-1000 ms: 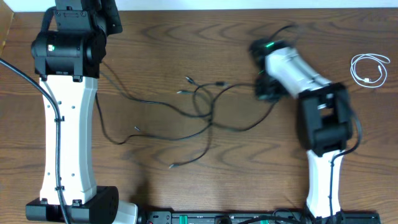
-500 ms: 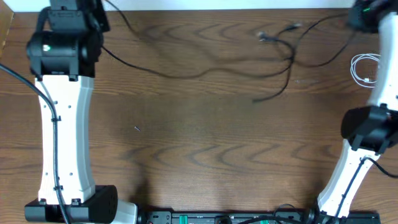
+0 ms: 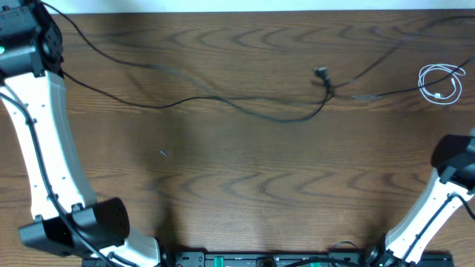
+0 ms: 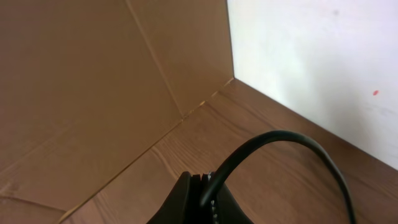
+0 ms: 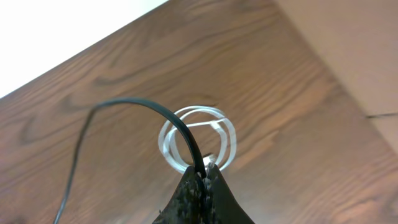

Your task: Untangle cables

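Left claw (image 4: 202, 186) and right claw (image 5: 202, 177) each pinch a black cable (image 4: 280, 133) arching away ahead.

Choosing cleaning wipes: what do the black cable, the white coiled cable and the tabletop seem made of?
The black cable: likely rubbery plastic jacket, matte; it bends in loose curves. The white cable: smooth plastic, glossy, holds a coil. The table: wood or wood-look laminate, satin; grain shows.

Work surface: a dark brown wooden table (image 3: 245, 170) with pronounced grain, filling the overhead view. A narrow white strip (image 3: 260, 4) runs along the top edge. Left wrist view: a brown cardboard panel (image 4: 81, 74) at left meets a white wall (image 4: 311, 56) at upper right. Right wrist view: tan board (image 5: 354, 43), upper right. Lighting even, diffuse.
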